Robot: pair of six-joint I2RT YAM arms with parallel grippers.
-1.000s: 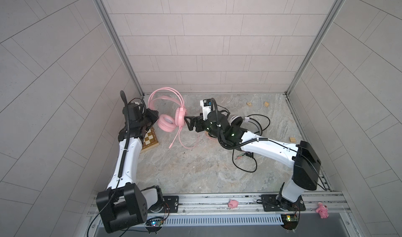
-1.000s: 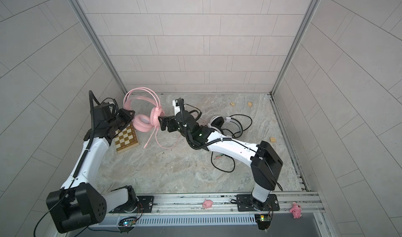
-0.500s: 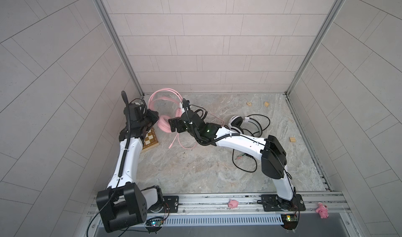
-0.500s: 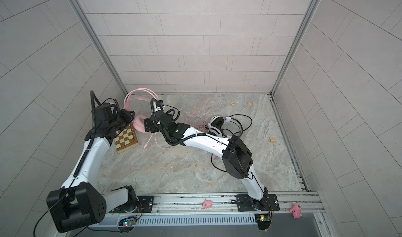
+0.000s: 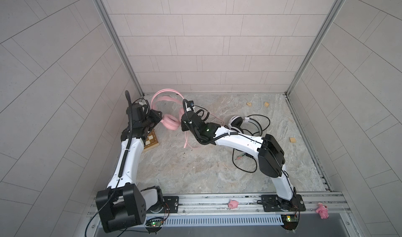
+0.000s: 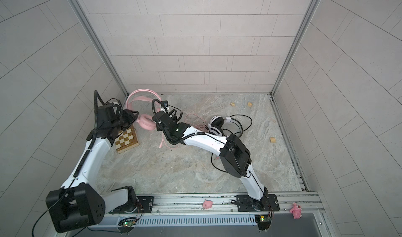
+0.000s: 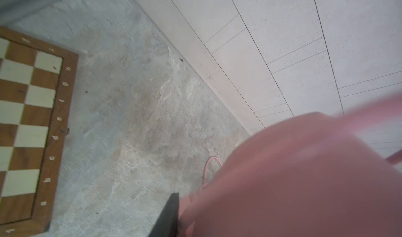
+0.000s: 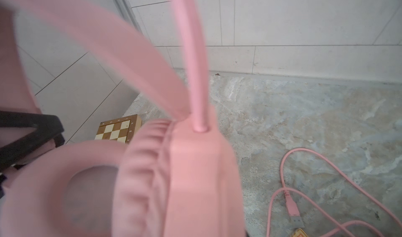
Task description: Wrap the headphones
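Pale tiled walls (image 5: 195,51) box in a marbled stone floor (image 5: 195,172); near its back left corner the pink headset (image 5: 170,123) is raised, headband arching upward, between the left gripper (image 5: 160,118) and the right gripper (image 5: 181,126); each sits against an earcup, though I cannot tell whether either is clamped on it; the pink cable (image 8: 315,159) trails loose on the floor; the white-and-black headset (image 5: 236,122) lies further right amid its black cable (image 5: 239,167); a chessboard (image 6: 126,139) lies beneath the left gripper.

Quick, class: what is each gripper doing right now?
Left gripper: on an ear cup of the pink headphones; open or shut cannot be told.
Right gripper: at the other ear cup; jaws hidden, cannot be told.
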